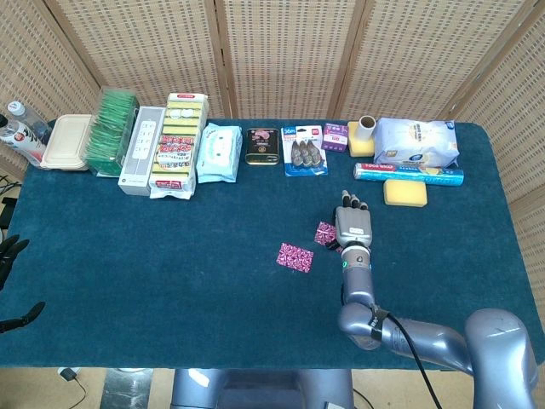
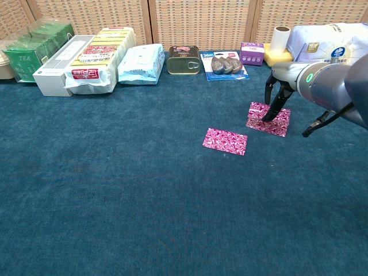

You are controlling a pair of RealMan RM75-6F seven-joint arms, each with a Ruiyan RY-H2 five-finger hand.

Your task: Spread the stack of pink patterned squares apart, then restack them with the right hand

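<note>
- Chest view, right of centre: right hand, fingers pointing down, fingertips pressing on one pink patterned square; nothing is gripped, the fingers are apart.
- Chest view, centre: second pink patterned square, flat on the blue table cover, lying apart from the first, to its lower left.
- Head view, centre right: the same right hand seen from above, its forearm running down toward the lower edge; one square shows at the hand's left side, the other lies further lower left.
- Head view, lower left edge: dark fingers of the left hand, mostly out of frame; they stand well apart, the hand open.
- Back row, upper part of the chest view, left to right: green tea boxes; white long box; pack of yellow sponges; pale blue wipes packet; dark tin can; blister card of small dark items; small purple box; white roll standing upright on a yellow sponge; large white-and-blue bag.
- Head view, upper right: blue foil-type roll box with a yellow sponge block just below it.
- Head view, upper left: beige lidded container and bottles at the table's corner.
- Behind the table: woven screen panels.
</note>
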